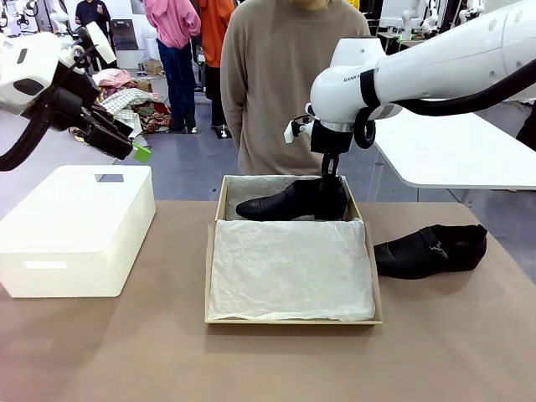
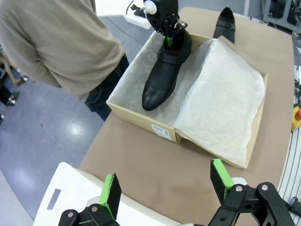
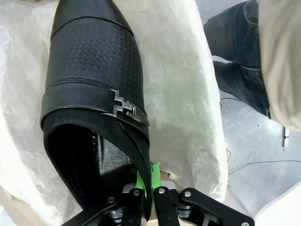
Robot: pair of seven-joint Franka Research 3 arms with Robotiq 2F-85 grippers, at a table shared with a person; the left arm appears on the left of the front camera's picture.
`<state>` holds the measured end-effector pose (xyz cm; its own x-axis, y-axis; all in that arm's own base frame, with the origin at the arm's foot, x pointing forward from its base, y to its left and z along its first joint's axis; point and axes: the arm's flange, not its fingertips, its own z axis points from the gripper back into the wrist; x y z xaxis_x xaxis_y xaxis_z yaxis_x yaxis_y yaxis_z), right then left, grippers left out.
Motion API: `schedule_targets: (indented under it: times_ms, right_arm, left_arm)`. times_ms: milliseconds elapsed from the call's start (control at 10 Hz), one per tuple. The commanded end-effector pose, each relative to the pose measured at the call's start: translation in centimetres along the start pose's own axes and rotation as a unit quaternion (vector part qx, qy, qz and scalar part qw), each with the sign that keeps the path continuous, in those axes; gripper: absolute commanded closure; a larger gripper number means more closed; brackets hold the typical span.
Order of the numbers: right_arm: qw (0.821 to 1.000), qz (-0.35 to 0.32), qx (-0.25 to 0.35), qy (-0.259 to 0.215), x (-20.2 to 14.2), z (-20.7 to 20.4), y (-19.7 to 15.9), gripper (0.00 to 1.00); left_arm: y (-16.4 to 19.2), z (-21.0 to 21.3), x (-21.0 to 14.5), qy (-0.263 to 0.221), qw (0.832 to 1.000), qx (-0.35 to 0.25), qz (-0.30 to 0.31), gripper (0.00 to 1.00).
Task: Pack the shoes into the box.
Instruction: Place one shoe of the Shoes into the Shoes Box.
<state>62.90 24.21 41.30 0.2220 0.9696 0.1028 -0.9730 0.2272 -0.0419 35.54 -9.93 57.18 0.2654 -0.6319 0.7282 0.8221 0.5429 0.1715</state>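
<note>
Currently pinching collar edge of one dress shoe (image 3: 94,70) tight between right gripper (image 3: 146,176) pads, inside far compartment of tissue-lined cardboard box (image 2: 141,117). Probably light, stiff, slippery gloss; collar or heel best for holding. Black leather, pointed toe, perforated vamp, metal buckle strap. Second shoe (image 1: 431,249) on table (image 1: 126,352) right of box. Left gripper (image 2: 164,186) wide apart, empty.

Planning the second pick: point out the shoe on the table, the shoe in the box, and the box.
shoe on the table (image 1: 429,251): front view, middle of its upper.
shoe in the box (image 2: 162,82): left wrist view, upper ahead of the strap.
box (image 2: 131,114): left wrist view, outer cardboard wall.
</note>
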Motion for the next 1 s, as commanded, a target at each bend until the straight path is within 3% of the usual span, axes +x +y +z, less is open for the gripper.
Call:
schedule_targets:
  times_ms: [0,200,700,900]
  right_arm:
    - [1.000,0.016,-0.004,-0.017,-0.4,-0.1,0.2,1.00]
    - [1.000,0.018,0.004,-0.018,-0.4,-0.2,0.0,0.97]
    - [0.999,0.026,0.019,-0.033,-0.5,1.1,0.2,0.02]
    - [0.999,0.028,0.021,-0.039,-0.6,2.4,0.5,0.00]
  left_arm:
    - [0.1,0.0,-0.1,-0.007,1.000,-0.008,-0.004,0.00]
    - [0.1,0.0,-0.1,-0.007,1.000,-0.008,-0.004,0.00]
    - [0.1,0.0,-0.1,-0.007,1.000,-0.008,-0.004,0.00]
    - [0.1,0.0,-0.1,-0.007,1.000,-0.008,-0.004,0.00]
